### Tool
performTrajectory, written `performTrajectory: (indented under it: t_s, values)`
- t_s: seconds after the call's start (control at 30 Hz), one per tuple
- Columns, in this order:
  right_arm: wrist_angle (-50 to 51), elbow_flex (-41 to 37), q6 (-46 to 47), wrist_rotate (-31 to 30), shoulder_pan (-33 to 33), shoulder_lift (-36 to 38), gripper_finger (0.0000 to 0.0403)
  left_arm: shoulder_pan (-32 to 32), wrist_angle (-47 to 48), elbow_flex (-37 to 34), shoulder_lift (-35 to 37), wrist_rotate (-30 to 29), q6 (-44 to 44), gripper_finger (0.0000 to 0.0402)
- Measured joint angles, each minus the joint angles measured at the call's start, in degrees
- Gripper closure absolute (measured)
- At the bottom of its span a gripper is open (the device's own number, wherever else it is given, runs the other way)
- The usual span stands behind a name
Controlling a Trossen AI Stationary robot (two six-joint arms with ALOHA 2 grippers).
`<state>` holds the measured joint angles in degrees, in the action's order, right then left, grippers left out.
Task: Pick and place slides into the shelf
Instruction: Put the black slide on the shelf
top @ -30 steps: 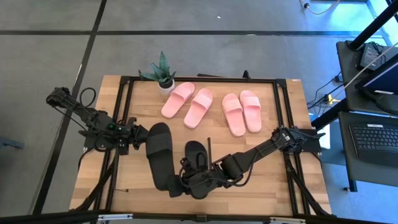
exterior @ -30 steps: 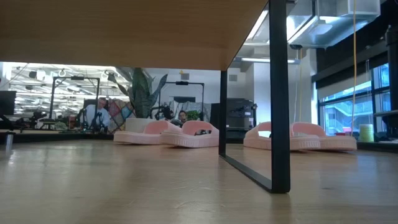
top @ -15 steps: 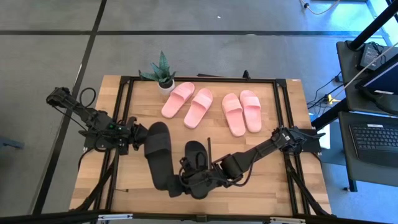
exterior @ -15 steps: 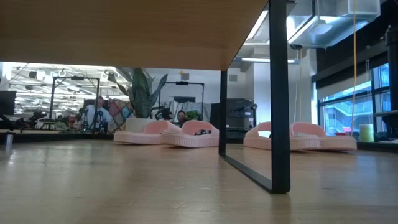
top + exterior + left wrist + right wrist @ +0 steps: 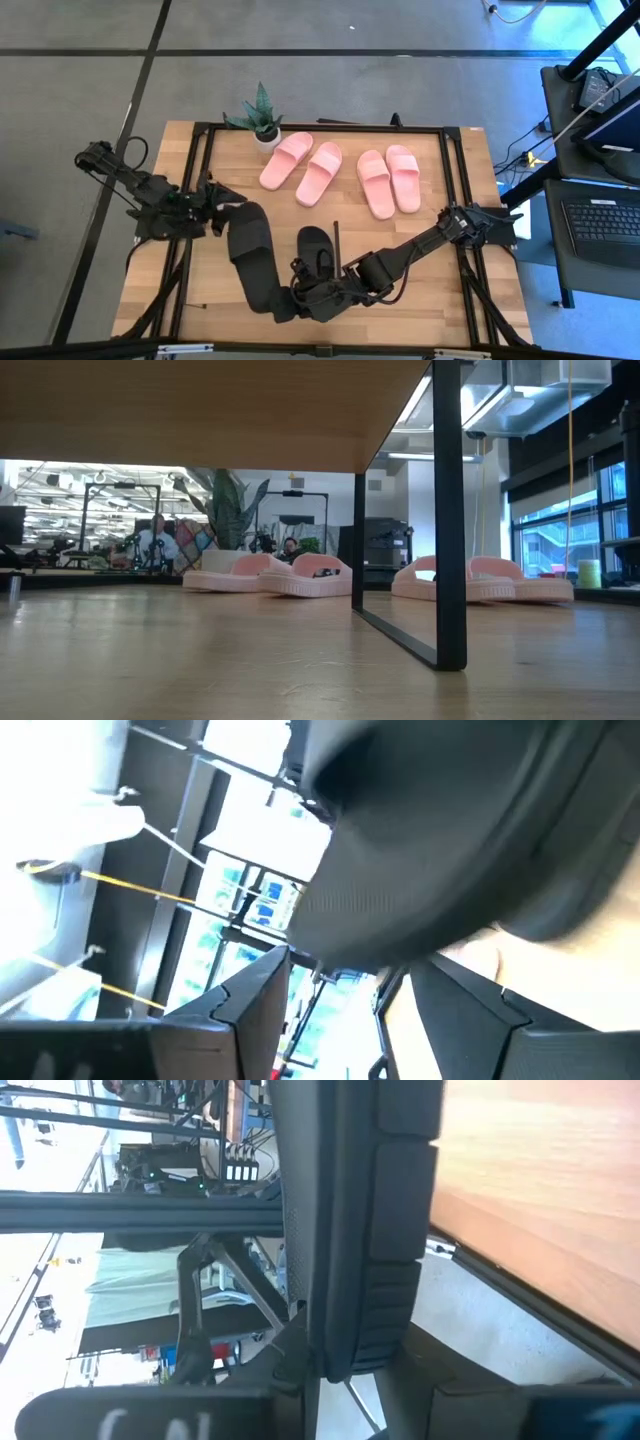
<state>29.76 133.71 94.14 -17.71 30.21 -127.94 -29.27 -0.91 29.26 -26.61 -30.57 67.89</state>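
Two black slides are near the table's front, the left one (image 5: 252,255) held slanting in the air and the right one (image 5: 315,248) beside it. My left gripper (image 5: 221,198) stands open just off the left slide's far end (image 5: 440,830), touching nothing. My right gripper (image 5: 300,292) is shut on a black slide at the pair's near ends. Two pink pairs (image 5: 302,167) (image 5: 388,180) rest sole-down on the table farther back. The shelf's light-wood board (image 5: 200,410) and black end frame (image 5: 448,520) show in the low view. My right gripper pinches the rim of a black slide's sole (image 5: 350,1270) between its two fingers, which come level from the table's right. The slide stands edge-on in the right wrist view. In the high view the gripper itself covers the place of contact.
A potted plant (image 5: 260,120) stands at the far edge, left of the pink slides. Black frame rails (image 5: 448,180) run along the table's sides. Bare wood lies between the black and pink slides. People and equipment show in the room beyond the table.
My left gripper has opened and let go of the left black slide, drawing back a little toward the table's far left. The slide's far end has dropped and shifted slightly toward the near left. My right gripper has stayed shut in place.
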Motion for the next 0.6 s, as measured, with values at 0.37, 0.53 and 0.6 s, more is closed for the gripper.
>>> performTrajectory:
  t_s: [0.37, 0.53, 0.6]
  values:
    - [-2.13, 0.04, -0.14, -2.33, 3.04, 0.07, 0.0326, -0.79, -0.01, 0.00, 8.51, -1.91, -16.07, 0.0201]
    - [-3.17, 0.04, 0.04, -12.50, 7.80, 0.07, 0.0326, -0.79, 0.40, 0.00, 8.80, -1.72, -23.39, 0.0201]
    - [-3.08, 0.04, 0.14, -16.96, 10.26, 0.07, 0.0326, -0.79, 0.41, 0.00, 8.75, -1.64, -26.87, 0.0201]
